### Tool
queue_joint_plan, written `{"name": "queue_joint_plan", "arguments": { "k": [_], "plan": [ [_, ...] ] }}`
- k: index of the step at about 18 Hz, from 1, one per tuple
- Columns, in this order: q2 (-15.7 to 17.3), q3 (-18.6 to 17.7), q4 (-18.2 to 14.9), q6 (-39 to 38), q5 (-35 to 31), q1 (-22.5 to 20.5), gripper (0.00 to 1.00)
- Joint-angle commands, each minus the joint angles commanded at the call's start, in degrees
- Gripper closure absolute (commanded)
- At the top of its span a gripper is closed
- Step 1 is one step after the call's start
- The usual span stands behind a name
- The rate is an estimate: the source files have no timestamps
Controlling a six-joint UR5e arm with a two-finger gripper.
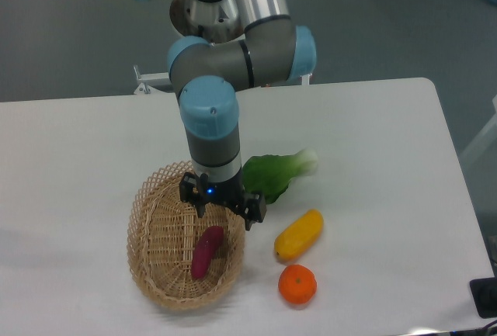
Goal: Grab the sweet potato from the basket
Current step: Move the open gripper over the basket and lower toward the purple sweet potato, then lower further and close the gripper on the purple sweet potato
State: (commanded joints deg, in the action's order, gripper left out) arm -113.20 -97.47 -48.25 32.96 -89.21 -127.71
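The magenta-purple sweet potato [206, 251] lies inside the oval tan wicker basket [151, 258], on its woven base toward the right side. My gripper [223, 213] hangs over the basket's upper right part, just above and slightly right of the sweet potato's upper end. Its dark fingers point down and stand apart. They hold nothing.
A green leafy vegetable [276, 173] lies behind the gripper, right of the basket. An oblong yellow-orange vegetable [299, 235] and a round orange fruit [297, 284] lie to the right of the basket. The table's front edge is close below the basket.
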Motion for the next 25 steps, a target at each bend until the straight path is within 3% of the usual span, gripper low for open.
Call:
{"name": "queue_joint_plan", "arguments": {
  "k": [12,25],
  "plan": [
    [-5.54,1.49,1.06,-2.11,-0.44,2.82,0.0],
    [-7.3,1.67,1.15,-2.11,-1.32,3.52,0.0]
  ]
}}
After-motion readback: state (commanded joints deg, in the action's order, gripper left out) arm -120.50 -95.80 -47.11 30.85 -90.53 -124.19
